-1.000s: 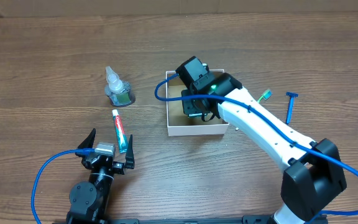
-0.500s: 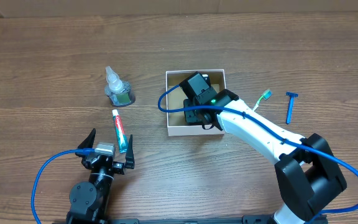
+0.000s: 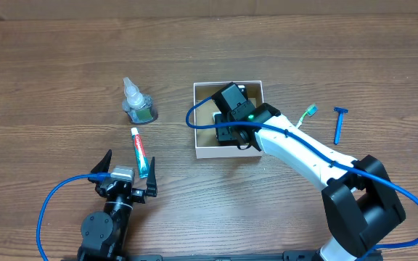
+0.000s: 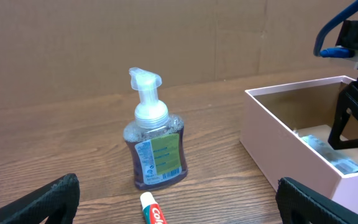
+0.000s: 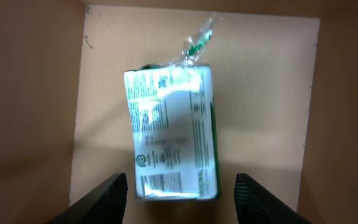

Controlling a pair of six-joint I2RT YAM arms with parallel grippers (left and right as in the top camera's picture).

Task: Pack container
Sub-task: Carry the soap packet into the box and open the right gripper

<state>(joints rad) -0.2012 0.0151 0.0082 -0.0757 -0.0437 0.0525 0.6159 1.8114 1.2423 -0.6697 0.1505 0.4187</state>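
Left gripper [image 3: 128,168] at near left, jaws wide open, holding nothing. White-and-red toothpaste tube [image 3: 141,154] just beyond it, clear plastic pump soap bottle [image 4: 156,149] farther. White square cardboard container [image 3: 227,153] sits mid-table, to the right. Right gripper [image 5: 182,186] is inside it, jaws apart, straddling a green-and-white wrapped packet [image 5: 173,134] on the brown floor.

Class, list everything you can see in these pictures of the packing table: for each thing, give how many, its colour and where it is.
container: one, white outside, brown inside, mid-table.
packet: one, green and white, flat on the container's floor.
soap pump bottle: one, clear with a green label, upright, left of the container.
toothpaste tube: one, white, red and green, lying near the bottle.
toothbrush: one, green head showing, right of the container, partly under the right arm.
razor: one, blue, far right.
table: one, brown wood.
left claw: one, black, open, by the toothpaste.
right claw: one, black, open, above the packet.
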